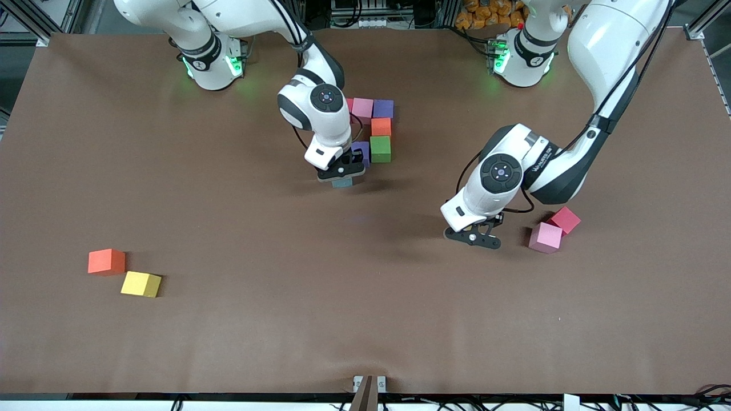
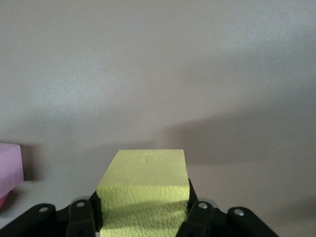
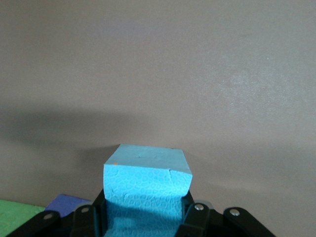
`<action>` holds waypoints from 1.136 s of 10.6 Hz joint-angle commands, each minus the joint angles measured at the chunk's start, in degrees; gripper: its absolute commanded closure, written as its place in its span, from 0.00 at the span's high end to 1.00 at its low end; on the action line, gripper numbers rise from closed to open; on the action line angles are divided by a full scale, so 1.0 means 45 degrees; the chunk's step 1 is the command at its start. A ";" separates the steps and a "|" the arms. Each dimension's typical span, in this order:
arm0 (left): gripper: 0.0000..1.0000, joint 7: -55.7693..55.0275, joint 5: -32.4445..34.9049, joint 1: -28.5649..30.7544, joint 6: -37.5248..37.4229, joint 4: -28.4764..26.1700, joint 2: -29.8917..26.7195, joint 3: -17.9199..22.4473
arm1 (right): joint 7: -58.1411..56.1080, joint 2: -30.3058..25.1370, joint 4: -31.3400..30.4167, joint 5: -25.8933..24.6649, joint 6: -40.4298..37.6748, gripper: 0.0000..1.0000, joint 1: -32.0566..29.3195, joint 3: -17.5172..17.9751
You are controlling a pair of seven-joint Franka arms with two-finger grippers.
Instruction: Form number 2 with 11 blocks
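Observation:
The partly built number 2 is a cluster of cubes: pink [image 1: 362, 107], purple [image 1: 383, 108], orange [image 1: 381, 126], green [image 1: 380, 148] and a second purple [image 1: 361, 151]. A red cube [image 1: 349, 104] is mostly hidden by the right arm. My right gripper [image 1: 341, 174] is shut on a light blue block [image 1: 342, 183] [image 3: 145, 180], low beside that second purple cube [image 3: 66, 203]. My left gripper [image 1: 474, 235] is shut on a yellow block [image 2: 145, 185], which the hand hides in the front view, high over the mat beside a loose pink cube [image 1: 545, 237] [image 2: 10, 165].
A reddish cube [image 1: 565, 220] touches the loose pink one toward the left arm's end. An orange-red cube [image 1: 106, 261] and a yellow cube [image 1: 141, 283] lie together toward the right arm's end, near the front camera. The brown mat [image 1: 365, 319] covers the table.

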 commanded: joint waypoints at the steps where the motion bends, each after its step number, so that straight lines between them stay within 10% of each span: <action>1: 0.57 -0.0302 0.0157 0.0013 -0.0158 -0.0092 -0.0169 -0.0183 | 0.0277 -0.0100 -0.0358 -0.0306 0.0158 0.00 -0.0191 0.0075; 12: 0.58 -0.2604 -0.0642 -0.0942 -0.0138 0.0374 0.0142 -0.0516 | 0.0491 -0.0295 -0.0652 -0.0286 0.0040 0.00 -0.0249 0.0094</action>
